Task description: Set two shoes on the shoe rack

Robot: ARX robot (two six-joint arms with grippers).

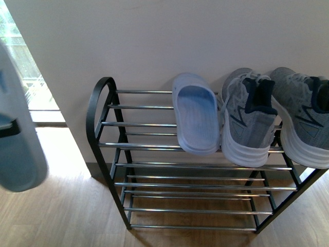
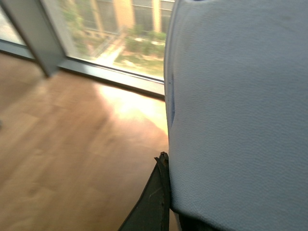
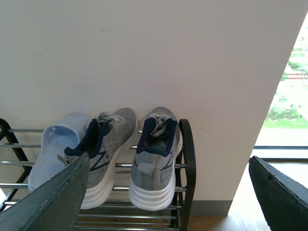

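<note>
1. Chrome bars and black side frames: shoe rack (image 1: 149,145) against the pale wall, on wood floor (image 1: 56,216); left end of top tier bare.
2. Grey knit, white soles: two sneakers on the top tier's right half, heels out, one (image 1: 249,123) just beside the other (image 1: 303,118).
3. Pale-blue rubber: one sandal (image 1: 195,116) already on the top tier, touching the nearer sneaker.
4. Same pale blue: second sandal (image 1: 18,149) held up left of the rack, well apart from it, filling the right half of the left wrist view (image 2: 236,110).
5. Left jaws closed on that sandal, dark finger (image 2: 151,202) against its edge.
6. Right jaws spread wide, empty, fingers (image 3: 45,202) framing the rack.
7. Probably light, bendy, slightly slick; best held across the strap or sidewall, set across two bars.
</note>
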